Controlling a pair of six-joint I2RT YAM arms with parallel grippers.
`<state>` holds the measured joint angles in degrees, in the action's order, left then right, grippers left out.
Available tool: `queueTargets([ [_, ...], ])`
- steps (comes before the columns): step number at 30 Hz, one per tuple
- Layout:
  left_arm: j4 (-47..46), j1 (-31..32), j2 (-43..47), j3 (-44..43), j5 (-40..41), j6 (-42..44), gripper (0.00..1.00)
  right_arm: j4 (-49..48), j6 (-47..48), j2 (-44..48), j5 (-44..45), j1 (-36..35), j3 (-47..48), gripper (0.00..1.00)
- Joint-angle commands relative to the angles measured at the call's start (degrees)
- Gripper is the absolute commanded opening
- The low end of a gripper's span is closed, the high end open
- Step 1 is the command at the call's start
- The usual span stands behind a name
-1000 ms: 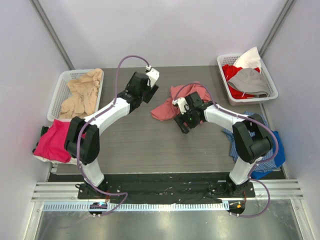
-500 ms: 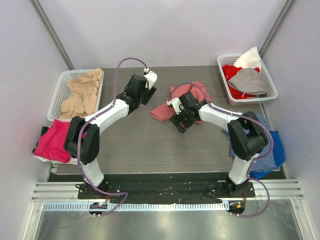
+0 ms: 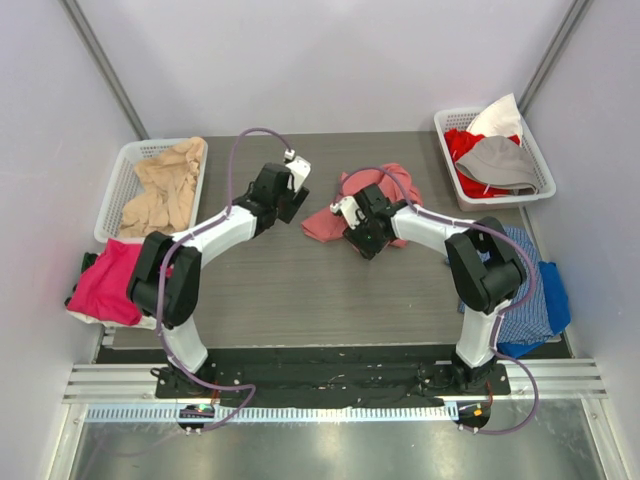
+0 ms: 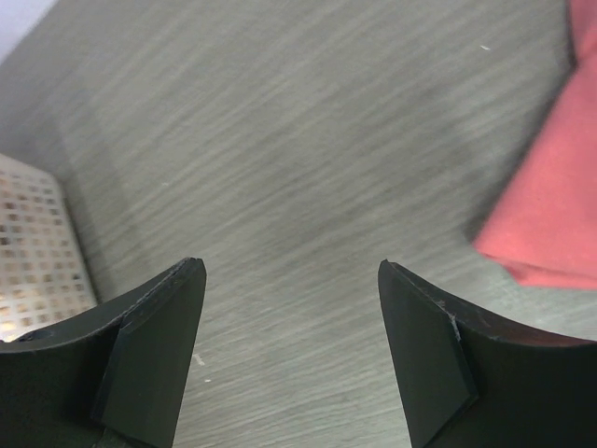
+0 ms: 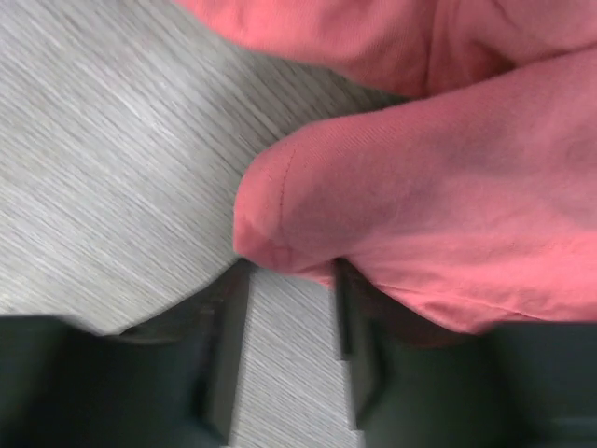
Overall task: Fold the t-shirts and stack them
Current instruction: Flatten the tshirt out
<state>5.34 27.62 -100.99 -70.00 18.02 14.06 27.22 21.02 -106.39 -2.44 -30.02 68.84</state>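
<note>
- The salmon-red t-shirt [image 3: 322,222] lies crumpled on the tabletop [image 3: 280,290], right of the middle and towards the far edge.
- The right gripper [image 3: 362,228] is low at the shirt's near edge. In the right wrist view its jaws stand narrow, with a strip of tabletop showing between them, and a rounded fold of the shirt [image 5: 448,205] sits right at the fingertips [image 5: 229,308] — whether they pinch it I cannot tell.
- The left gripper [image 3: 283,195] hovers just left of the shirt, jaws spread wide and holding nothing — bare tabletop shows between them.
- The left basket [image 3: 118,180] holds beige t-shirts [image 3: 165,185].
- The right basket [image 3: 540,160] holds red [image 3: 462,148], grey [image 3: 500,160] and white cloth.
- A magenta-pink t-shirt [image 3: 105,280] lies at the tabletop's left edge.
- A blue checked cloth [image 3: 530,290] lies at the right edge.
</note>
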Motion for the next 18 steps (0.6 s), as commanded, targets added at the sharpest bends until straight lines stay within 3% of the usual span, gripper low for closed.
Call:
queueTargets([
  [1, -0.78, -0.28, 3.43, 1.53, -5.35, -3.69, 0.79, -2.0, 1.04, -1.8, 2.17, -0.21, 2.0, 0.35],
  [2, -0.34, -0.28, 3.52, 1.97, -6.32, -4.3, 0.79, -2.0, 1.05, -1.89, 2.17, -0.21, 2.18, 0.19],
  [4, 1.07, -0.2, 3.78, 2.32, -10.36, -5.18, 0.77, -2.09, 0.87, -2.07, 4.89, -0.21, 2.35, 0.02],
  [9, 4.05, 1.03, 3.78, 2.06, -16.35, -5.8, 0.73, -2.0, 0.96, 0.47, 7.26, -0.13, 1.74, 0.01],
  [18, 4.24, 2.27, 3.61, 2.06, -15.56, -5.36, 0.73, 1.87, 3.76, 10.67, 12.63, 0.14, 8.93, 0.01],
])
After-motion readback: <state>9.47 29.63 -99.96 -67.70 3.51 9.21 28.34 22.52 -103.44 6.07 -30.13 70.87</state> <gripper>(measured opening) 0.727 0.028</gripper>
